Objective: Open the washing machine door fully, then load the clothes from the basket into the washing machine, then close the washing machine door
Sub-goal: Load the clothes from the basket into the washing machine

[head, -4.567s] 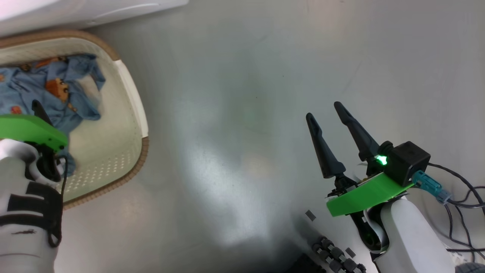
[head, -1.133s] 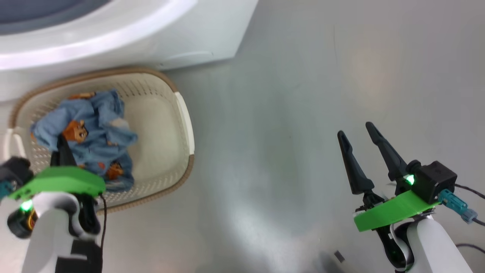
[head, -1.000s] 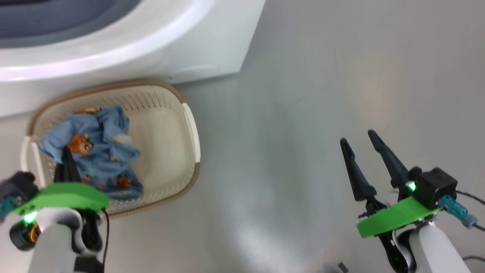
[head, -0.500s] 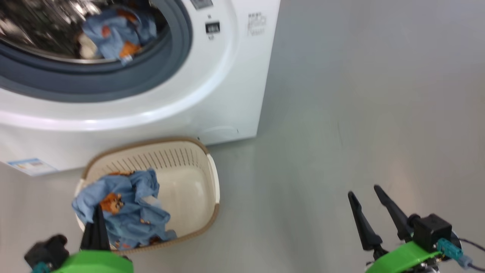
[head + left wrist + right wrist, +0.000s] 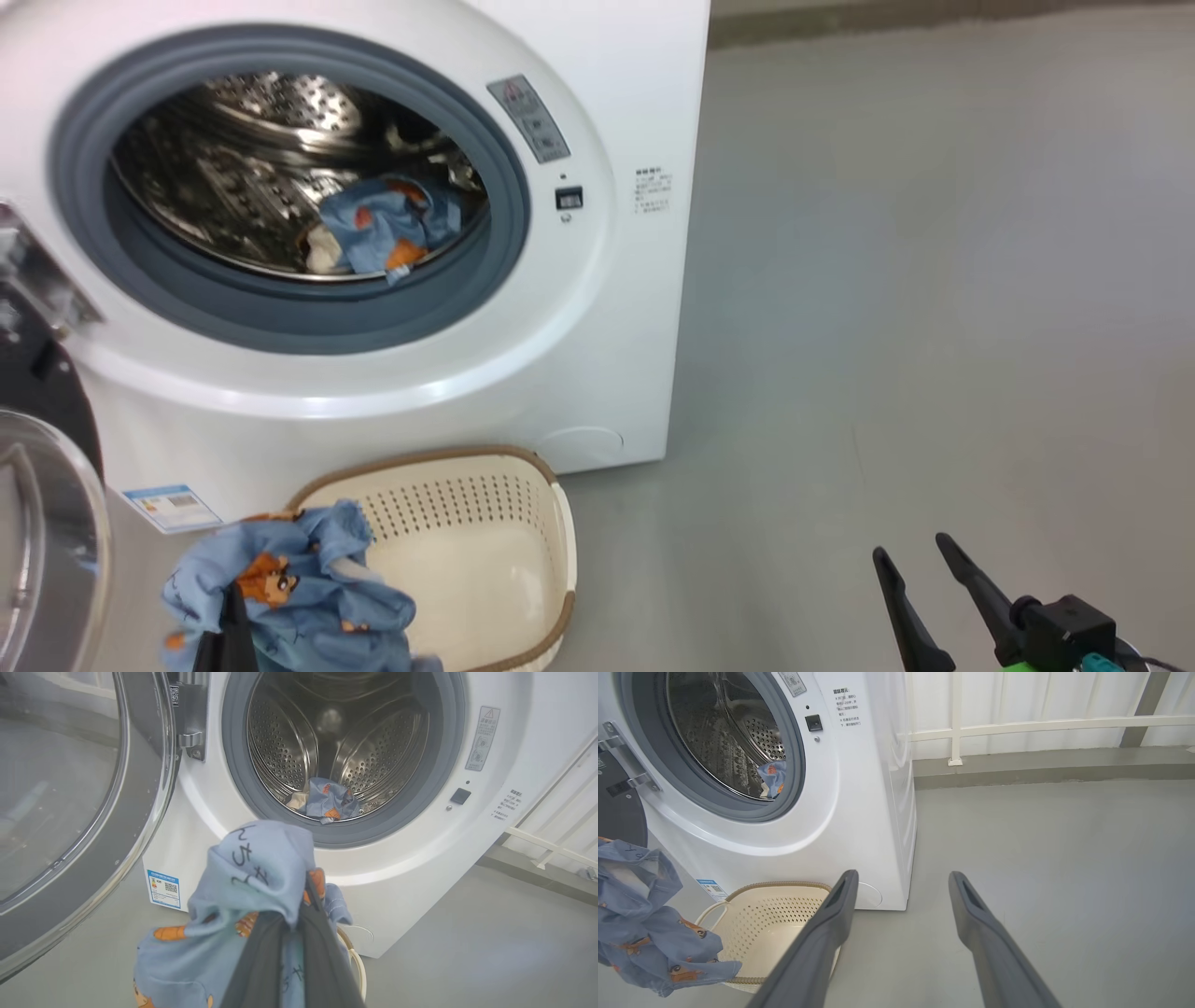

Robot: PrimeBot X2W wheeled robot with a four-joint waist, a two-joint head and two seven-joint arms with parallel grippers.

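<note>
The washing machine (image 5: 597,327) stands with its door (image 5: 70,788) swung open to the left and the steel drum (image 5: 252,187) exposed. One blue garment (image 5: 387,224) lies at the drum's front lip. My left gripper (image 5: 294,905) is shut on the clothes (image 5: 252,868), a light blue bundle with orange prints. The bundle hangs in the air in front of the machine, above the left end of the basket (image 5: 784,905). From the head view only the gripper's dark tip (image 5: 227,607) shows, under the clothes (image 5: 299,597). My right gripper (image 5: 901,877) is open and holds nothing, low over the floor to the right of the basket (image 5: 523,495).
Grey floor (image 5: 934,327) stretches out to the right of the machine. A white railing (image 5: 1017,723) on a low grey kerb runs behind it. A blue label sticker (image 5: 173,507) sits low on the machine's front. The open door's glass (image 5: 47,541) juts out at the far left.
The head camera has swung up from the floor and basket to the machine's front. The left gripper has risen with the clothes, lifting them out of the basket. The right gripper stays open.
</note>
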